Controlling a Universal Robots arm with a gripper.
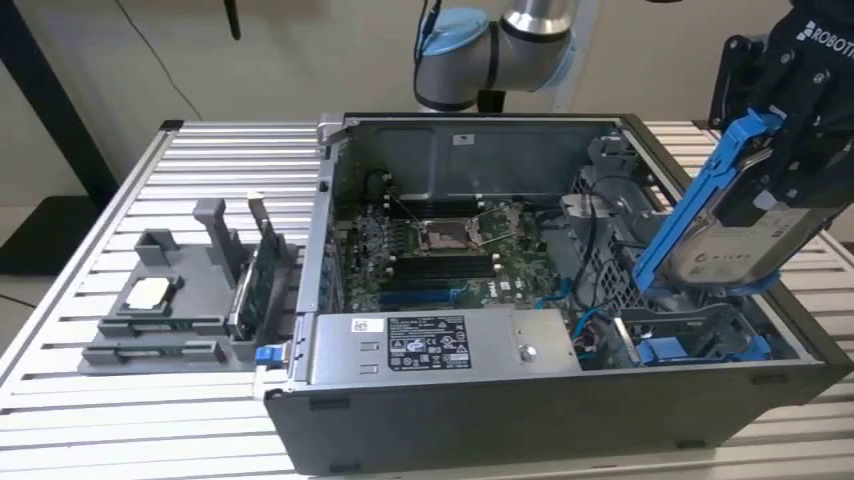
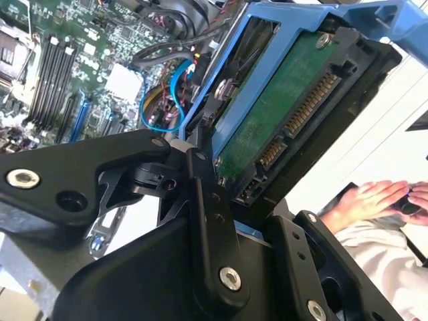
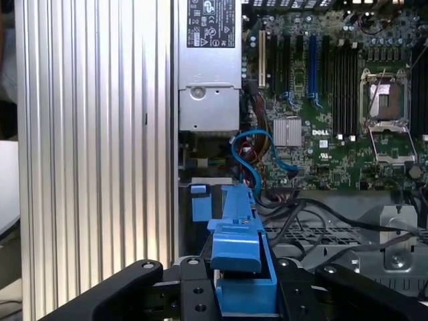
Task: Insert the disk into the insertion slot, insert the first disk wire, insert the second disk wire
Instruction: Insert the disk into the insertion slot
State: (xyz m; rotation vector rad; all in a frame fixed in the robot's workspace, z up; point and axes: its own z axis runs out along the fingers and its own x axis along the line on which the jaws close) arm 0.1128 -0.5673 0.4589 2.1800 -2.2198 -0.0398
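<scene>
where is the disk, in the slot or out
Out: the hand holds the disk tilted over the insertion slot, not seated in it.

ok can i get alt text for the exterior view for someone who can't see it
The gripper, shut on the disk, holds it steeply tilted above the insertion slot at the exterior view's right of an open computer case. The case lies on a slatted metal table, with a grey plastic holder beside it.

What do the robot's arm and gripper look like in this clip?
The arm is a silver-grey tube with rounded light-blue joint caps. The gripper is matte black, built of hinged link bars with silver pins and screw heads; white lettering marks its body in the exterior view.
</scene>
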